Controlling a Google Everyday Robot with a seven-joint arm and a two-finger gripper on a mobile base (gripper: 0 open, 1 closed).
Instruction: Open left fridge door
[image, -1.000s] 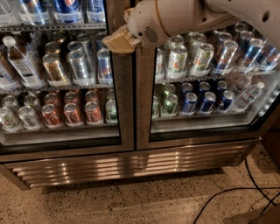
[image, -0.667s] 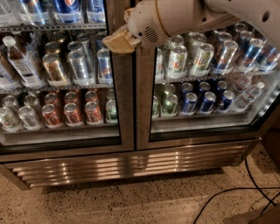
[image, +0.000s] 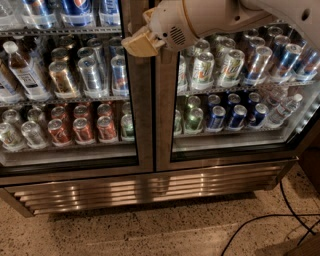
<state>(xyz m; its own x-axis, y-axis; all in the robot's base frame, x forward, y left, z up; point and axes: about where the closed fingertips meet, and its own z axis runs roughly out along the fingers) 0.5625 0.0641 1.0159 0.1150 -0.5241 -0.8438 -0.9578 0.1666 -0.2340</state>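
Observation:
The left fridge door (image: 144, 125) fills the left half of the camera view. It is a glass pane in a brushed-steel frame and sits flush with the matching right door (image: 165, 125), with only a thin seam between them. My gripper (image: 137, 42), tan-tipped on a white arm that comes in from the upper right, hovers in front of the left door's right stile, close to the centre seam at the top of the view. Whether it touches the door does not show.
Shelves behind both panes hold several cans and bottles (image: 90, 75). A ribbed steel grille (image: 150, 187) runs under the doors above a speckled floor. A black cable (image: 260, 225) curves over the floor at the lower right.

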